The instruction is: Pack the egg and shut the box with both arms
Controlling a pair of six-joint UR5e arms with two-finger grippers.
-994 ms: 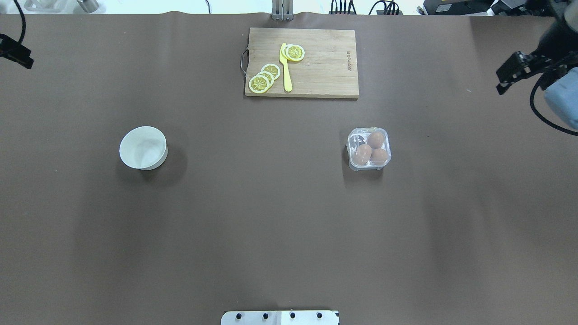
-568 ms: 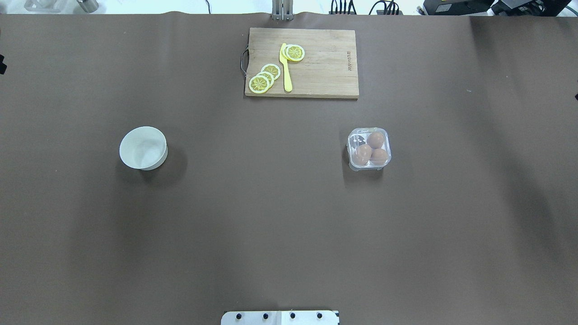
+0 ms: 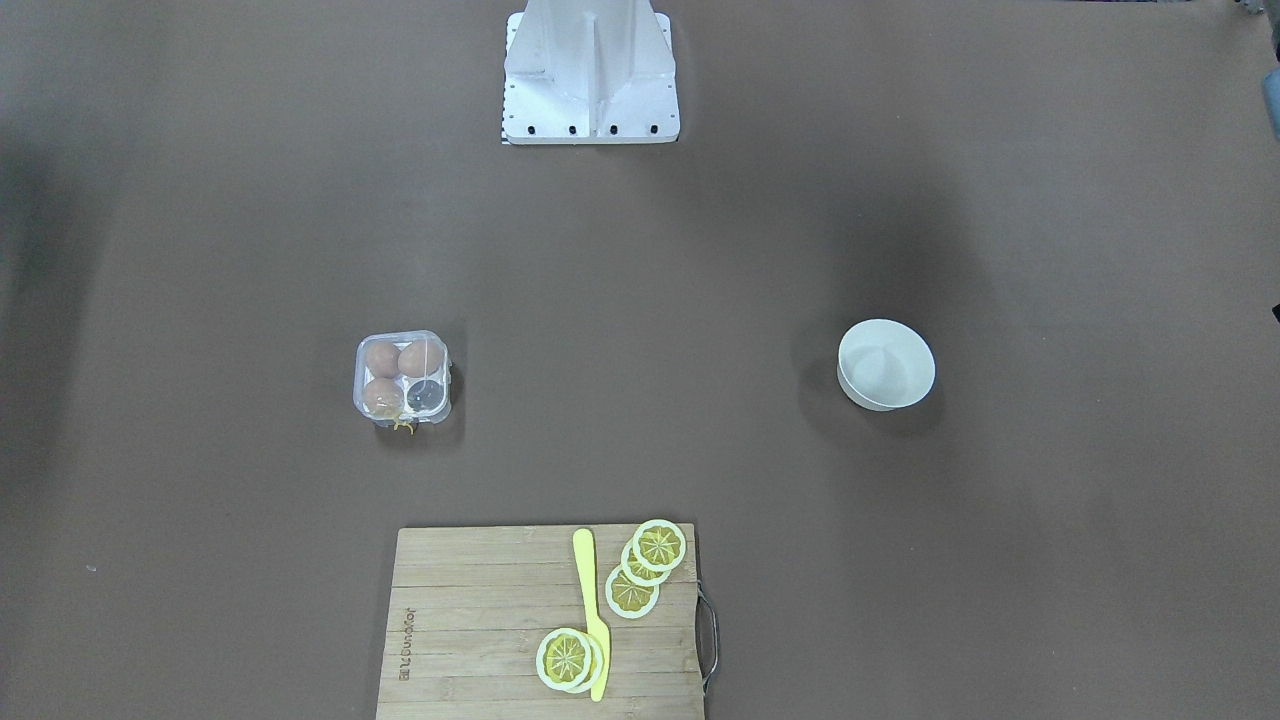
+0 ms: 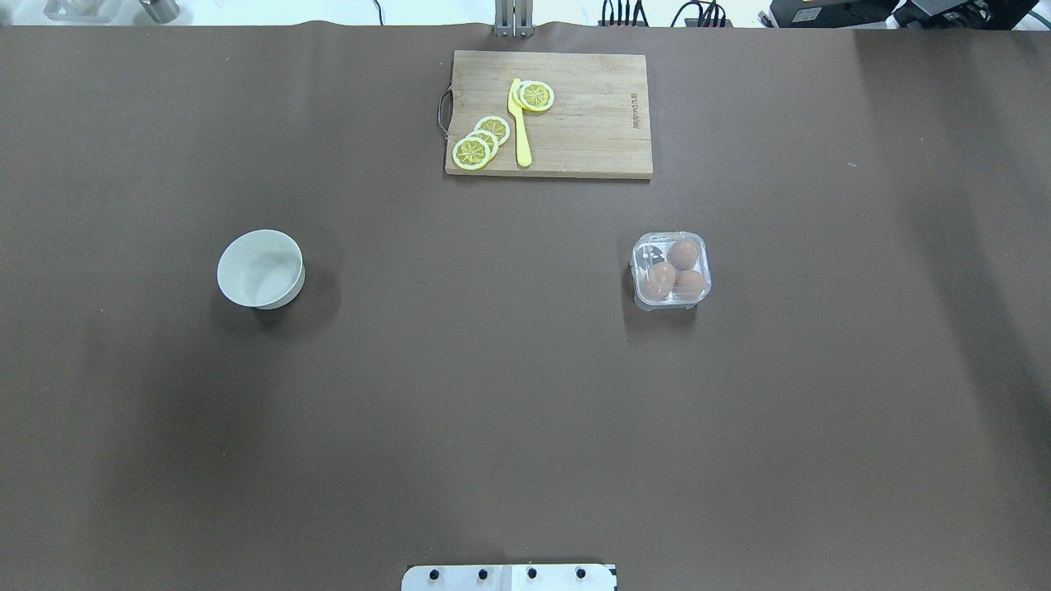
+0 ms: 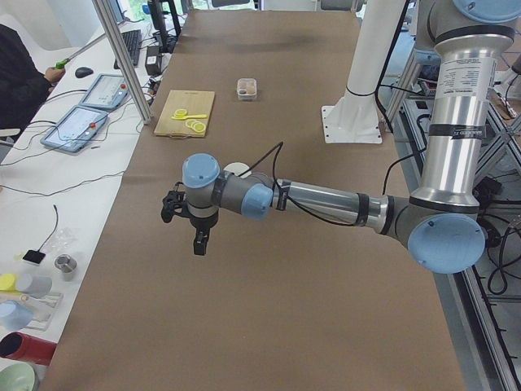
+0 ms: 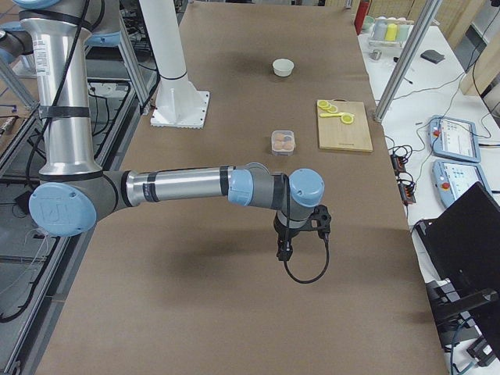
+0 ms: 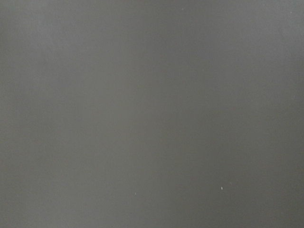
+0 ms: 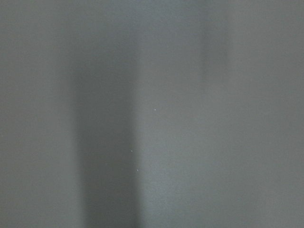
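The clear box (image 4: 671, 271) stands on the brown table right of centre, and also shows in the front view (image 3: 402, 377). Three tan eggs lie in it; one egg (image 4: 683, 254) is in the far right cell, and one cell is empty. Its lid seems to lie down over the cells. A bit of yellow string (image 3: 404, 427) hangs at its far side. The left gripper (image 5: 198, 244) hangs over the table's left end and the right gripper (image 6: 283, 251) over the right end, both far from the box. I cannot tell whether either is open or shut. Both wrist views show only bare table.
An empty white bowl (image 4: 260, 268) stands left of centre. A wooden cutting board (image 4: 591, 123) with lemon slices (image 4: 480, 141) and a yellow knife (image 4: 520, 123) lies at the far middle. The robot's base plate (image 4: 509, 577) is at the near edge.
Both arms have drawn outward and left the overhead view, the right one from the upper right, the left one from the left edge. Box, eggs and bowl have not moved.
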